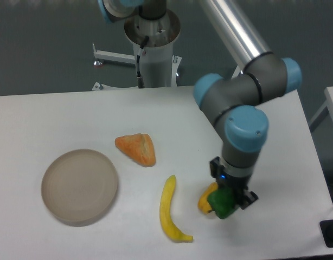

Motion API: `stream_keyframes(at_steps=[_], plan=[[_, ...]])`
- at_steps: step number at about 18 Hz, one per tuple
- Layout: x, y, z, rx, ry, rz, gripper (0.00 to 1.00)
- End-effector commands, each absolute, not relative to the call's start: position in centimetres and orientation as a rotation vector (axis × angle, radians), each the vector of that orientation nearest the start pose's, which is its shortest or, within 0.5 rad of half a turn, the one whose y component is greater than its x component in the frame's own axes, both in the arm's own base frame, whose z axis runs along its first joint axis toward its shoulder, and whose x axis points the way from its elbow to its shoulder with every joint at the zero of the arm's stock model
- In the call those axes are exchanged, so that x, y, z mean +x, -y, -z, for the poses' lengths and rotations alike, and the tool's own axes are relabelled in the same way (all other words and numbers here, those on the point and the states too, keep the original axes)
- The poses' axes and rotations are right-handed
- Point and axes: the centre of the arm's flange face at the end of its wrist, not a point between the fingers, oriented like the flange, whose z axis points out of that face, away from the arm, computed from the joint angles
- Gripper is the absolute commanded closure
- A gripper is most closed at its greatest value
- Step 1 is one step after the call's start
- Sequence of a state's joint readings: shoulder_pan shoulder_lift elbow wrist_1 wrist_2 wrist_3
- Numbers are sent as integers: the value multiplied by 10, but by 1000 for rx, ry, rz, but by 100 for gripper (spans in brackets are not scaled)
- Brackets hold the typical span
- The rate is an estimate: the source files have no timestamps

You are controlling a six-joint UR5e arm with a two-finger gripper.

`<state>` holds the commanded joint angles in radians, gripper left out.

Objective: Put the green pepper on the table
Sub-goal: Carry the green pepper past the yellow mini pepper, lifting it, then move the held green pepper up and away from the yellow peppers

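Green pepper pinched in the gripper, over the yellow pepper.

The gripper (227, 199) points straight down from the arm's grey and blue wrist, and its two fingers pinch the green pepper (221, 202), which sits between them and bulges out below their tips. The pepper is held well above the table (58, 116). Just to the camera-left of the fingers, partly hidden behind the green pepper, lies the yellow pepper (205, 199); whether the two touch cannot be told from this view. Further camera-left of the fingers lies a curved banana (168, 210), near but apart from both peppers. Up and camera-left of the fingers, well apart, lies an orange wedge-shaped piece (136, 149). The round beige plate (79, 186) sits far to the camera-left, on the opposite side of the banana from the fingers.
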<state>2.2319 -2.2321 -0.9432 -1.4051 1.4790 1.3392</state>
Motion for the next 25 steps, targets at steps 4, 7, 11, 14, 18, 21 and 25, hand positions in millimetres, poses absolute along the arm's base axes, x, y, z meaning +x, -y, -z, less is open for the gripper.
stream_keyframes(at_steps=[4, 7, 11, 14, 18, 21, 25], plan=[[-344, -673, -402, -2811, -1027, -51, 50], [-341, -658, -398, -2800, -1097, -30, 50], [-348, -633, -392, -2788, -1177, -5, 50], [-356, -615, -386, -2762, -1270, 9, 50], [-377, -586, -358, -2725, -1386, 62, 50], [-383, -569, -346, -2681, -1475, 96, 50], [-386, -543, -326, -2631, -1546, 45, 50]])
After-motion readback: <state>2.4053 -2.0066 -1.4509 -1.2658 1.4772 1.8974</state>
